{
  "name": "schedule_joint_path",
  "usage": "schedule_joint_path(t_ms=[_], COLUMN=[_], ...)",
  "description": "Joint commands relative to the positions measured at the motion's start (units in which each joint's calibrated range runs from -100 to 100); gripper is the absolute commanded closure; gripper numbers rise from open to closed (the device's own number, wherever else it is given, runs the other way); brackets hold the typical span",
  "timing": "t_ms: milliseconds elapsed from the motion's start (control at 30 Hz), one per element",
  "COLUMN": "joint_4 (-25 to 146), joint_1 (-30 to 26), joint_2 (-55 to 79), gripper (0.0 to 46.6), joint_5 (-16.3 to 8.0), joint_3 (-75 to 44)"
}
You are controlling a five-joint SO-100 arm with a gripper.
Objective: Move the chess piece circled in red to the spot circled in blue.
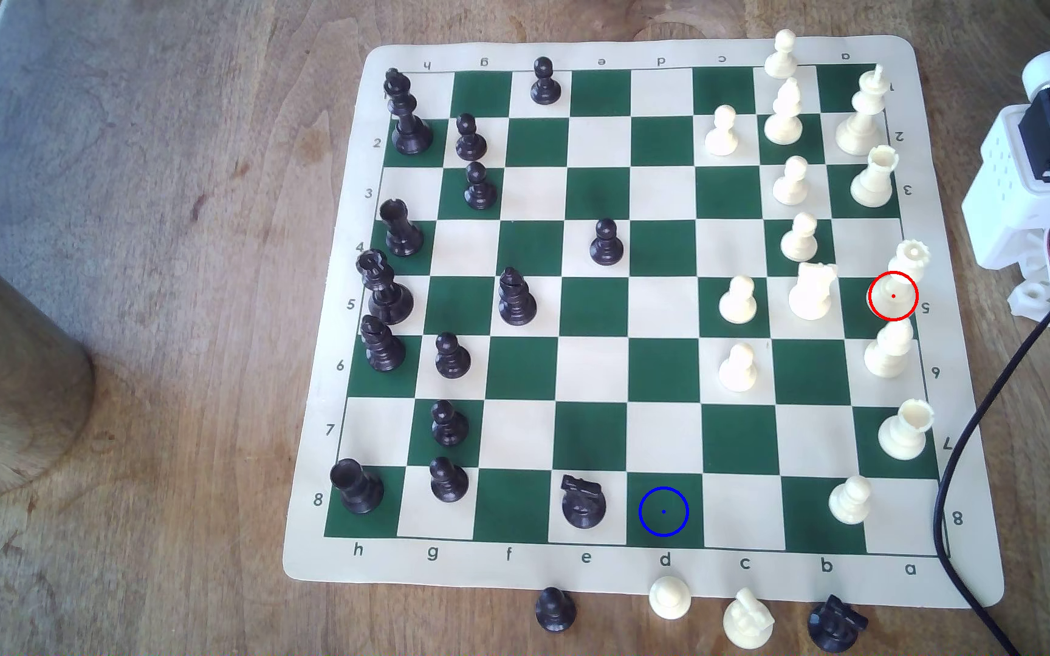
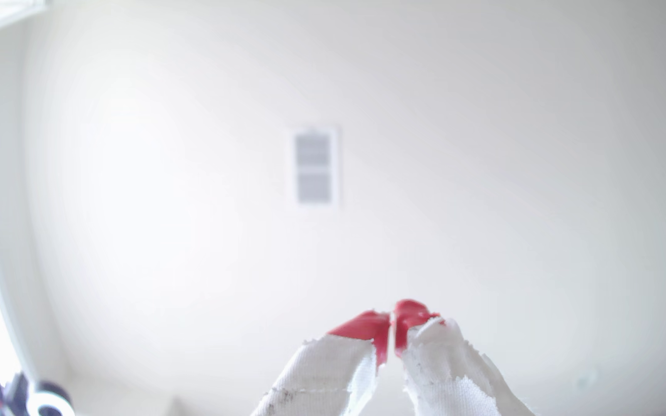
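- The white queen [image 1: 906,271] stands upright on the board mat [image 1: 636,571], on a green square by the edge at the exterior view's right, its base ringed in red.
- The blue-ringed square [image 1: 663,511] is green, in the mat's near row, just beside an upright black knight [image 1: 583,501] and well apart from the queen.
- The gripper [image 2: 391,328] points up at a pale ceiling; its red tips touch, with nothing between them.
- The arm's white base [image 1: 1040,208] sits off the mat, near the queen.
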Motion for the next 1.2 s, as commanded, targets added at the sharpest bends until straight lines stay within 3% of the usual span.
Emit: schedule_joint_path(t_ms=[0,133,267,300,367,467,567,667,700,867,1033,1167], joint_4=[31.9,39.7,67.3,72.5,76.3,79.0,94.8,113.5,115.7,133.8,156.8,160.6], joint_1=[0.2,0.5,5.0,8.1,8.2,8.4,8.5,8.5,8.6,4.3,3.0,0.7], joint_2=[0.2,0.2,0.2,0.2,0.2,0.3,0.4,0.4,0.4,2.0,12.5,13.1], gripper=[46.5,46.5,46.5,46.5,46.5,46.5,46.5,39.9,39.9,40.3,34.5,31.1], joint_5=[-0.4,-0.4,-0.4,-1.3,-7.1,-7.6,-7.4,-6.7,-5.1,-4.5,-8.1,-10.0], joint_3=[-12.9,-17.4,-29.5,-33.5,-36.0,-36.4,-42.1,-47.7,-47.8,-49.4,-56.3,-55.8])
